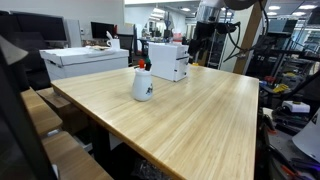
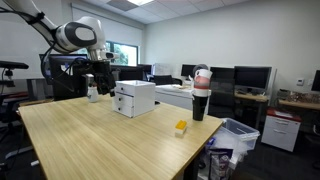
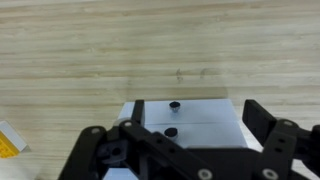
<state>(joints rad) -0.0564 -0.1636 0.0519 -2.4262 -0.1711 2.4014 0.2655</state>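
My gripper (image 3: 193,105) is open and empty, with its two black fingers spread wide. It hangs above a white box (image 3: 200,125) that has two small black knobs on its front. The box stands on a light wooden table and shows in both exterior views (image 1: 168,60) (image 2: 135,97). In an exterior view the gripper (image 2: 100,80) is at the far side of the box, on the white and black arm. A small yellow item (image 2: 181,127) lies on the table apart from the box; a yellow edge (image 3: 8,140) shows at the lower left of the wrist view.
A white and black jug-like vessel with a red top (image 1: 143,85) (image 2: 201,95) stands on the table (image 1: 200,120) near an edge. A second white box (image 1: 85,62) sits on a side desk. Desks, monitors and chairs surround the table.
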